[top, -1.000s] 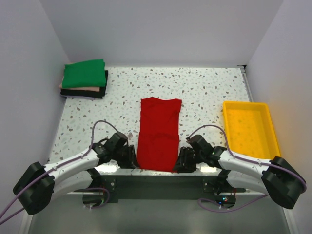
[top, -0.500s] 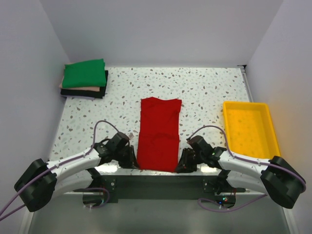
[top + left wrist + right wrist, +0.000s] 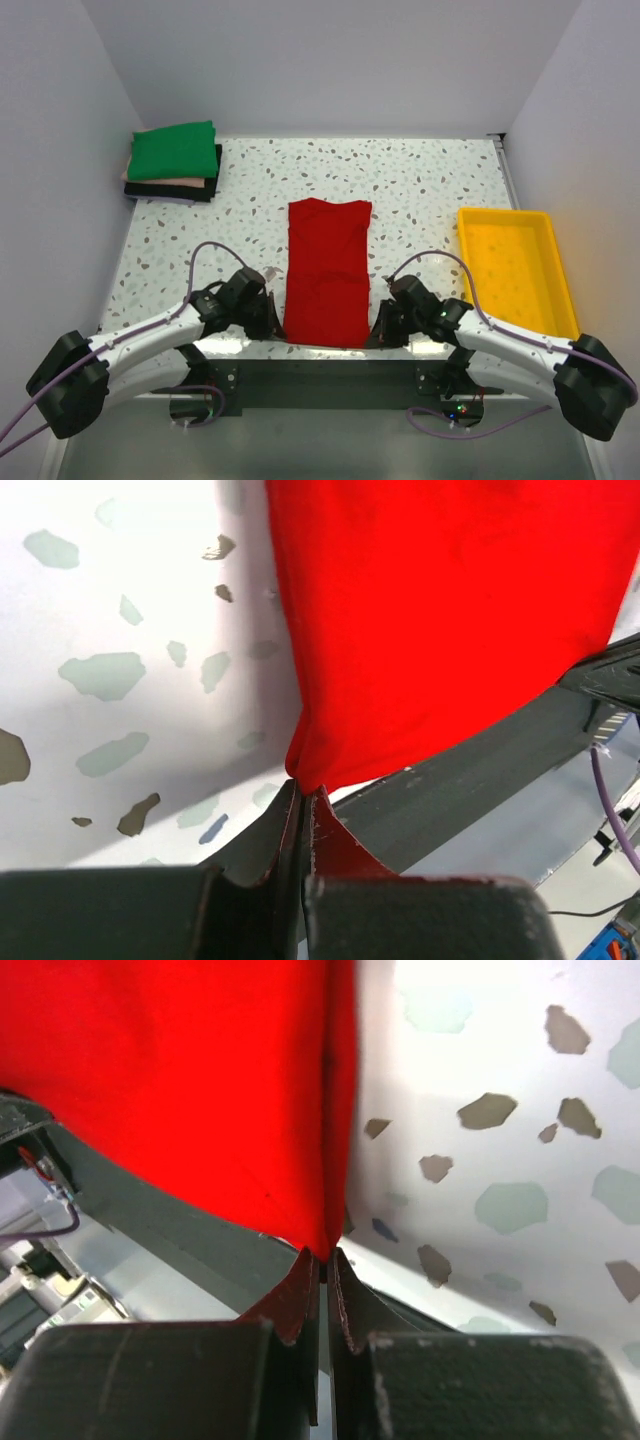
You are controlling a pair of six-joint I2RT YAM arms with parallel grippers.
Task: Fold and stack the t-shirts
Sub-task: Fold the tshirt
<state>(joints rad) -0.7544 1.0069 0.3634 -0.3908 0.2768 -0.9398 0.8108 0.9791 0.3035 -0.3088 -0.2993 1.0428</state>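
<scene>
Near edge, end effectors [image 3: 276,334] [image 3: 376,338] pinch red t-shirt [image 3: 326,275].

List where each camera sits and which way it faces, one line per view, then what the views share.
Top external: above and behind the arms, looking down on the table; both arms show, with the left gripper and right gripper at the red t-shirt.
Left wrist: on the left arm, looking past its own shut jaws at the shirt's near left corner.
Right wrist: on the right arm, looking past its shut jaws at the near right corner.
Shared: all three show the red t-shirt and the speckled table.
</scene>
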